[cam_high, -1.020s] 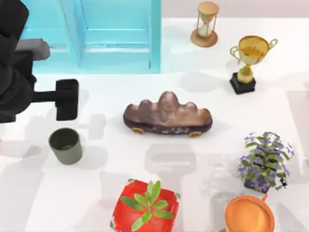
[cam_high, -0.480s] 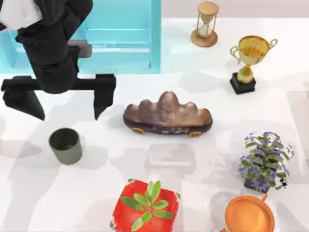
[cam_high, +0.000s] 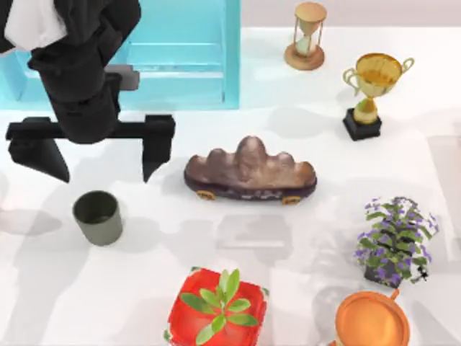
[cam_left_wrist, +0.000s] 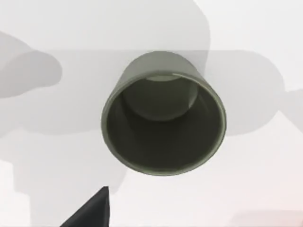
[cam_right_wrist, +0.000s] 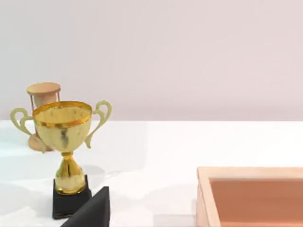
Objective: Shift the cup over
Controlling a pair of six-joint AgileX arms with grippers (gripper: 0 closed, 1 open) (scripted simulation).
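Your left gripper (cam_high: 97,155) hangs with fingers spread wide, above and just behind the olive-grey cup (cam_high: 97,217), not touching it. The cup stands upright at the table's (cam_high: 302,252) left, well left of the rock ornament (cam_high: 249,173). Right gripper's state: can't tell.

- the left arm comes in from the top view's upper left corner, black with a white patch near the edge, reaching down over the table's left side.
- left gripper (cam_high: 96,155) points downward, its two black fingers (cam_high: 155,144) spread wide on a horizontal bar, nothing between them.
- a dark fingertip (cam_left_wrist: 92,210) juts into the left wrist view.
- a dark fingertip (cam_right_wrist: 92,210) likewise shows in the right wrist view.
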